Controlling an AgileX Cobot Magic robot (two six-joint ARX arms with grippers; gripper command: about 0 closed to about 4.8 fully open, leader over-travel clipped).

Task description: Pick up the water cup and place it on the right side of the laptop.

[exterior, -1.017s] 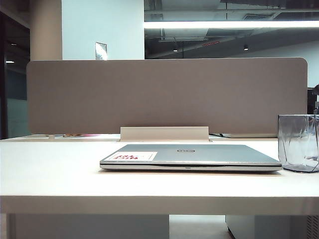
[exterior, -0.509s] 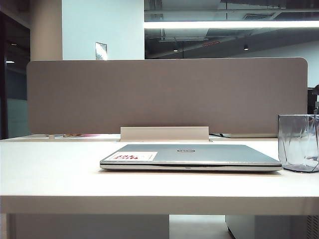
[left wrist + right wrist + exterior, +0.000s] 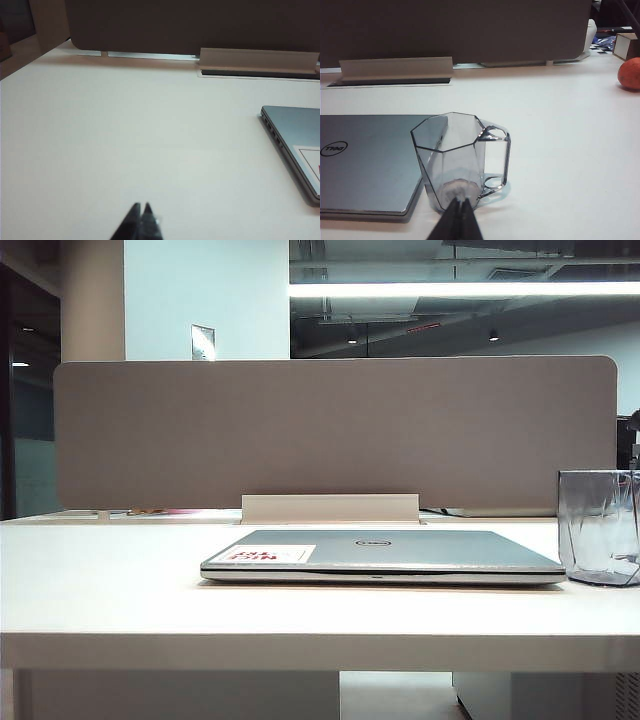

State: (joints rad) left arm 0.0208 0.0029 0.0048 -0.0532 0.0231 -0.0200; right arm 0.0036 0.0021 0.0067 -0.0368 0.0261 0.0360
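Note:
The water cup point(image 3: 598, 528) point(image 3: 457, 157), clear grey-blue with faceted walls and a loop handle, stands upright on the white table just right of the closed silver laptop point(image 3: 385, 552) point(image 3: 367, 160) point(image 3: 295, 145). My right gripper point(image 3: 460, 201) is shut and empty, its tips above the table and well short of the cup. In the left wrist view my left gripper point(image 3: 141, 206) is shut and empty over bare table, well to the left of the laptop. Neither gripper shows in the exterior view.
A grey partition panel point(image 3: 335, 435) runs along the back of the table point(image 3: 110, 580), with a beige cable tray point(image 3: 330, 508) behind the laptop. An orange ball point(image 3: 630, 73) and a small box point(image 3: 626, 46) lie at the far right.

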